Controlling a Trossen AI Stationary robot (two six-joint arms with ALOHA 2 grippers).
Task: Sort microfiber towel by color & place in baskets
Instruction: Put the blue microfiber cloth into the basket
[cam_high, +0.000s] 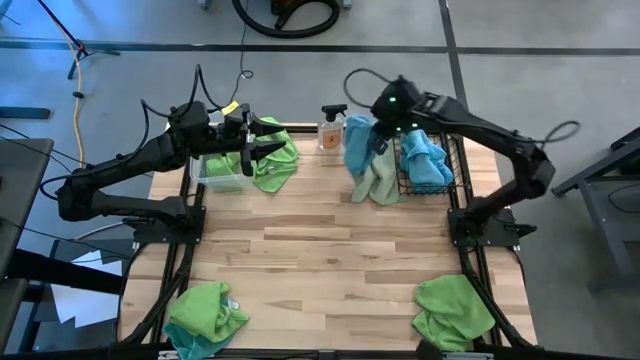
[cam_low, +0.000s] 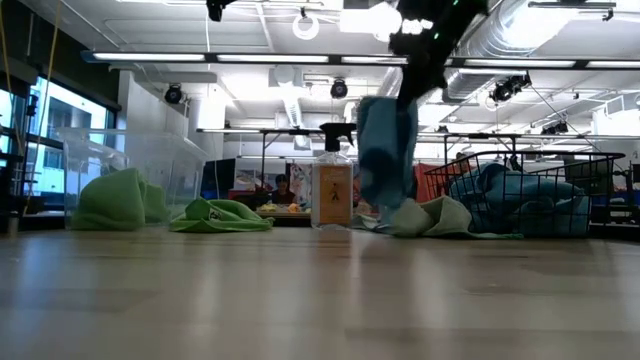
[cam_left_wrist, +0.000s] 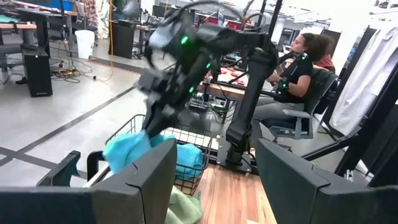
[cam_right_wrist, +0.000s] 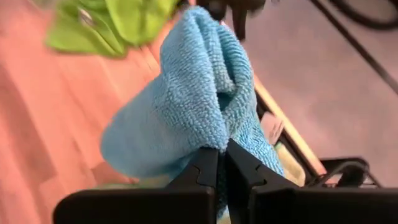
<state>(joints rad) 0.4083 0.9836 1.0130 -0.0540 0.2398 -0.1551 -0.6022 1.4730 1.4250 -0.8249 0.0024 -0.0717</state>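
Nearest us, the pale wooden tabletop (cam_high: 330, 250) carries two loose lime-green microfiber heaps (cam_high: 205, 315) (cam_high: 455, 312) at its near corners. The right pincer (cam_right_wrist: 221, 148), fingers pressed together on a sky-blue fuzzy towel (cam_high: 358, 148), holds it hanging lengthwise just beside the black wire-mesh basket (cam_high: 452, 165), which lies on its outer side and already holds blue cloths (cam_high: 425, 160). The clear plastic tub (cam_high: 215, 175) holds green cloth. Above it we see the left pincer (cam_high: 250, 150), half open and holding nothing.
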